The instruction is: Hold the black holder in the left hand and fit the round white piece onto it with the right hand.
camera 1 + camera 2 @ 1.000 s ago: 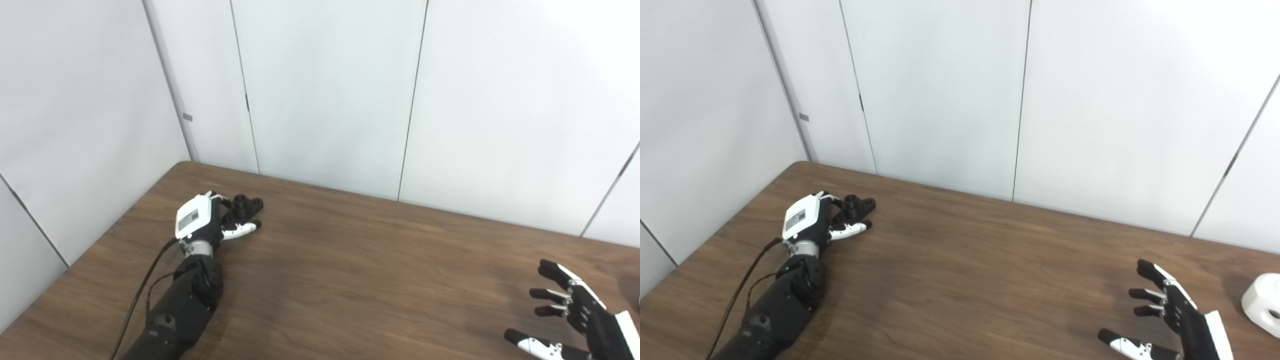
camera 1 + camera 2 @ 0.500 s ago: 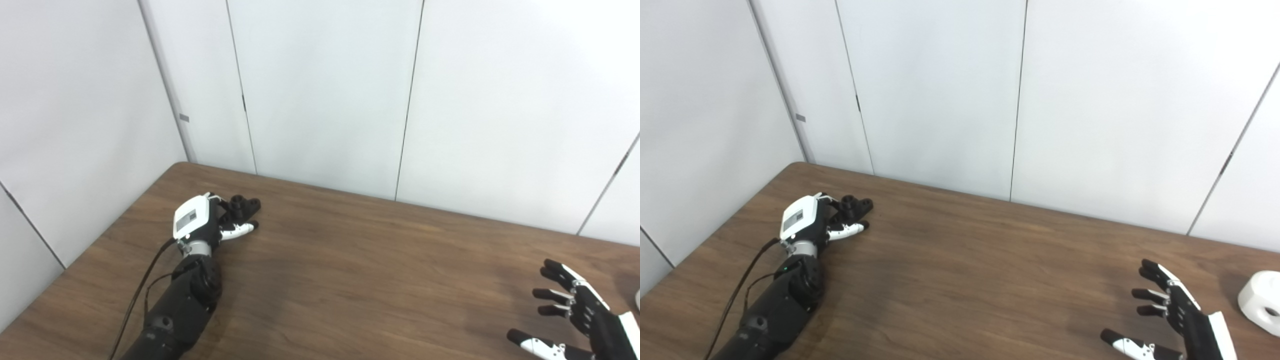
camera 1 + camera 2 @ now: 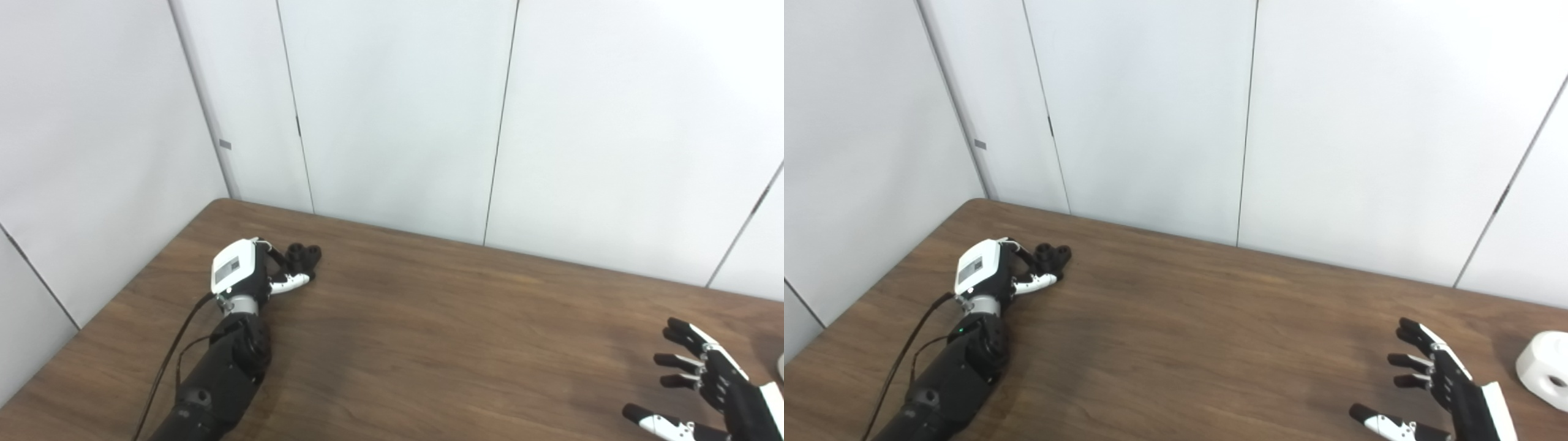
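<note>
Left hand (image 3: 245,275) closed tighter on black holder (image 3: 303,256)

The surface (image 3: 1213,343) looks like dark brown wood-grain laminate, smooth with a low sheen, grain streaks running along its length. Left hand (image 3: 245,275) has a white back plate that reads as smooth hard plastic, slightly glossy, over matt black plastic fingers with a white thumb shell. The black holder (image 3: 303,256) in it looks like matt black plastic, too small to judge texture. Right hand (image 3: 1451,386) is the same mix, black matt fingers with white glossy trim. The round white piece (image 3: 1543,369) looks like smooth matt white plastic. Wall panels (image 3: 398,110) behind are plain matt white, smooth.
</note>
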